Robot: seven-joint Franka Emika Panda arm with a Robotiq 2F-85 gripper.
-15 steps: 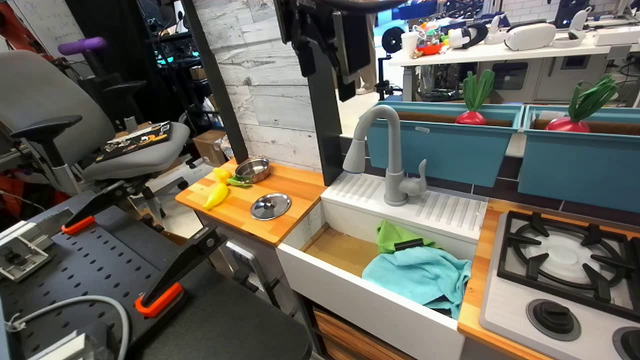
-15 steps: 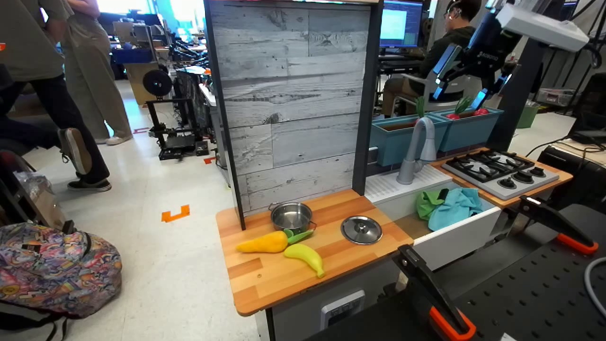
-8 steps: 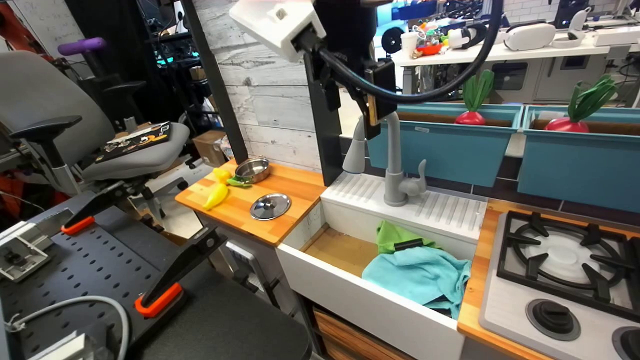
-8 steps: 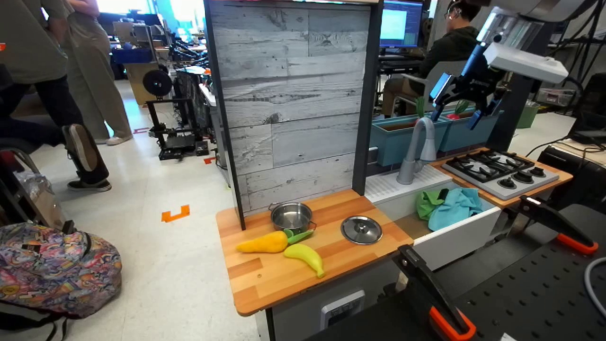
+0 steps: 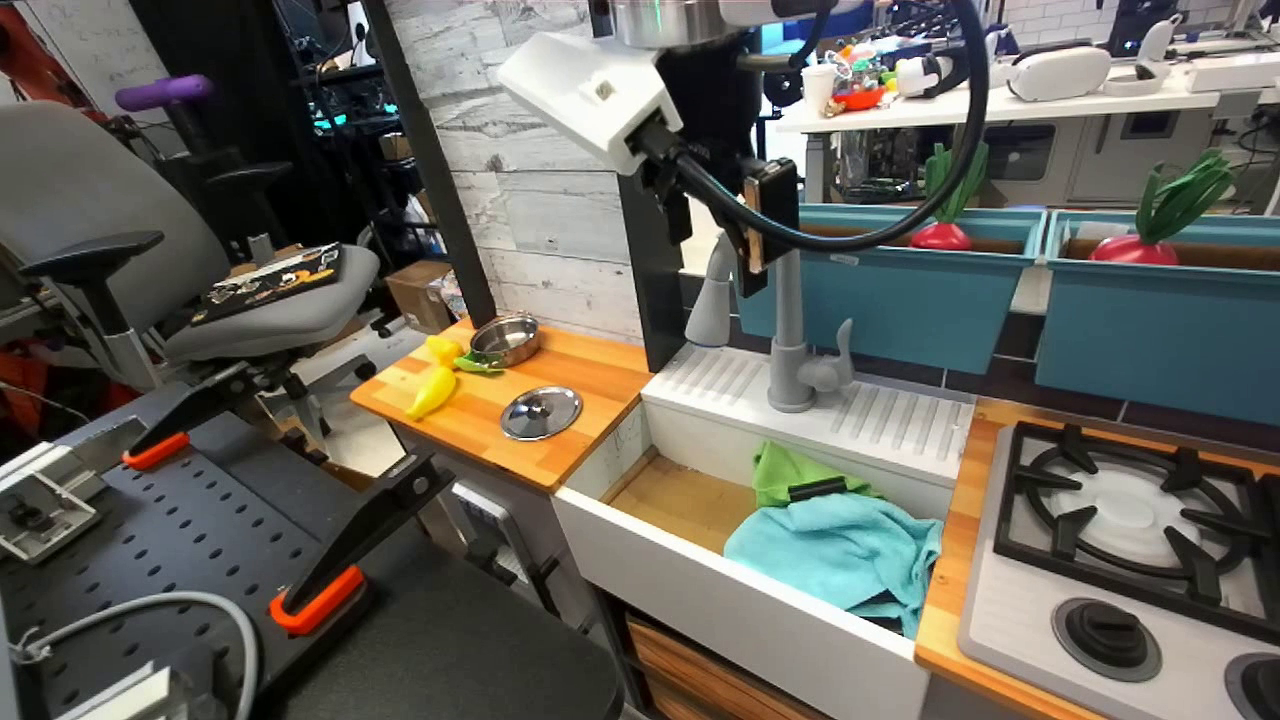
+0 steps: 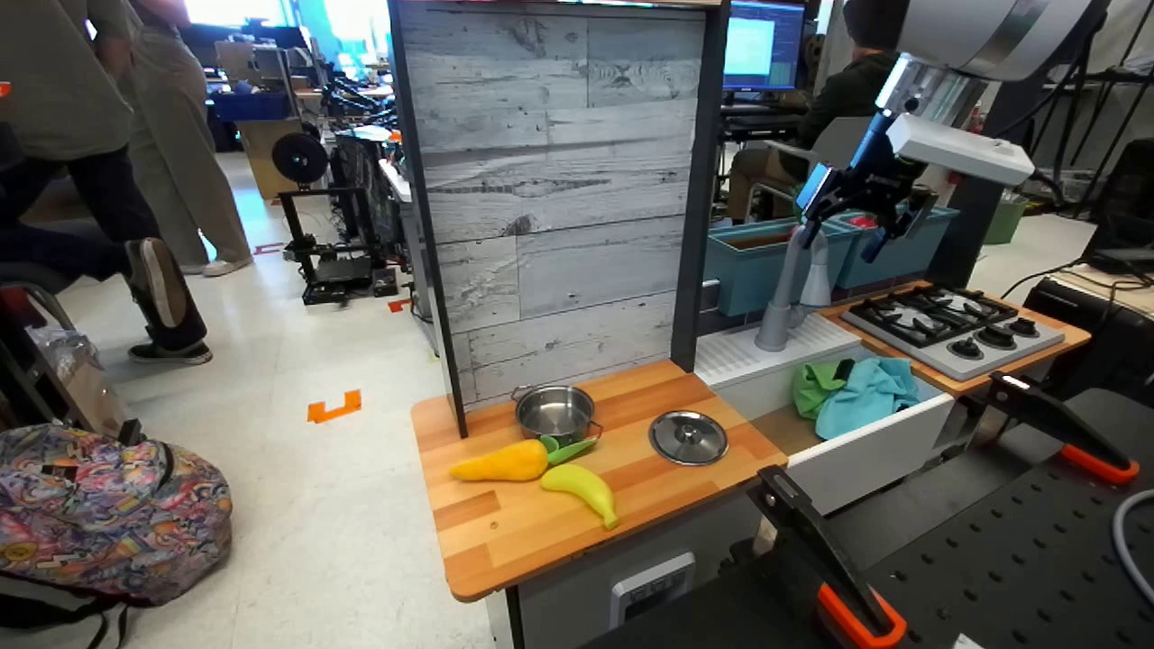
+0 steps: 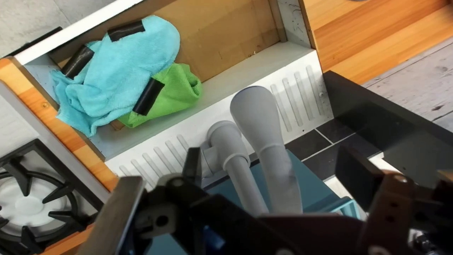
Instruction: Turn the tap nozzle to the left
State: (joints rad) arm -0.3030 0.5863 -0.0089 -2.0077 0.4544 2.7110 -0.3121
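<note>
The hand (image 7: 269, 156) has its two fingers (image 7: 355, 173) spread wide apart. In the wrist view the tap nozzle (image 7: 256, 113) shows in the gap between them, its neck running out of sight behind the dark body of the hand. In both exterior views the hand sits tilted at the height of the nozzle's arch, one finger covering part of the bend; cannot tell if it touches or only overlaps in view.

Tap nozzle upright on the ribbed white ledge (image 5: 890, 410) along the far side of the sink (image 5: 740, 620). In an exterior view the spray head (image 5: 708, 318) hangs left of the stem (image 5: 788, 300), lever (image 5: 845, 355) right of the base.

Sink: blue cloth (image 5: 845, 550) nearer, green cloth (image 5: 785, 468) beyond, touching it. Wooden bench (image 6: 505, 541) left of the sink: steel pot (image 6: 554, 413) far, lid (image 6: 688, 438) to its right, carrot (image 6: 505, 461) left with its green top just beside the pot, banana (image 6: 581, 491) nearer. Stove (image 5: 1010, 600) right of the sink. Two teal planters (image 5: 880, 310) behind, a red root vegetable (image 5: 940, 237) in each
</note>
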